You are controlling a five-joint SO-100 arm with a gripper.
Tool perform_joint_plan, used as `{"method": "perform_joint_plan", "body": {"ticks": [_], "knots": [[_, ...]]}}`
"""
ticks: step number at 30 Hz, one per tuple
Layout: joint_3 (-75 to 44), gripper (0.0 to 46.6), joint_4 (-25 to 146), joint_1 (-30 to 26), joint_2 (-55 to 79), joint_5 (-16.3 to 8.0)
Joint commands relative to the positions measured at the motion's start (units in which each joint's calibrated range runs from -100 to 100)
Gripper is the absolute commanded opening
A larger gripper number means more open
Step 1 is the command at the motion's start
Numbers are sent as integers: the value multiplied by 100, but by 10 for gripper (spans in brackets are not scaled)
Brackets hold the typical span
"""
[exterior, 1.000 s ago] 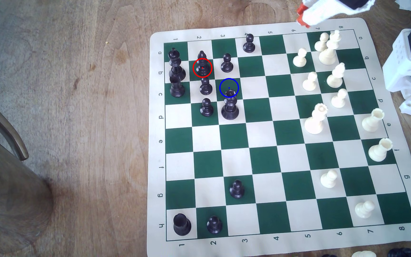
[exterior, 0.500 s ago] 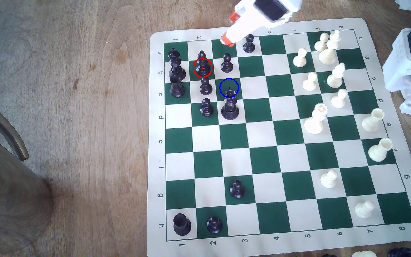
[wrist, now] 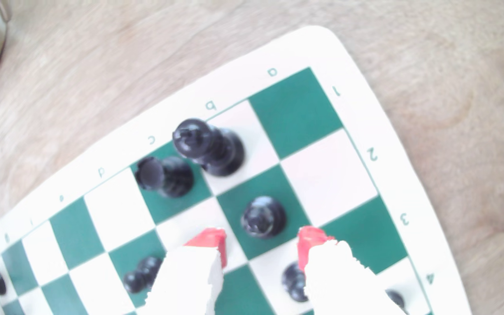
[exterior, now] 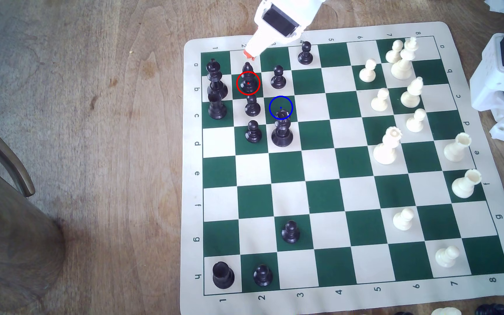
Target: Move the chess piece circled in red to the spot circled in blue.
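wrist view, hand [wrist: 263,242] spread wide above black bishop [wrist: 263,217], no contact

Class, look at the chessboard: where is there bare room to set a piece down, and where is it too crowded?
Bare: the middle of the chessboard, between the black queen and the white queen, down to the lone black pawn. The blue-circled square is free too. Crowded: the cluster around the red-circled bishop, under the open gripper.

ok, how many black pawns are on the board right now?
6: a4 pawn, b3 pawn, c2 pawn, d2 pawn, g3 pawn, h2 pawn. Dark pieces at the exterior view's bottom edge are cut off; can't tell their kind.
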Motion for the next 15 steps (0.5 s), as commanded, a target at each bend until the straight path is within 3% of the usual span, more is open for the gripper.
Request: {"method": "perform_joint_plan", "body": {"ticks": [1, 15], "knots": [[-503, 138, -228, -58, 16, -103], [-440, 137, -515, -58, 389, -137]]}}
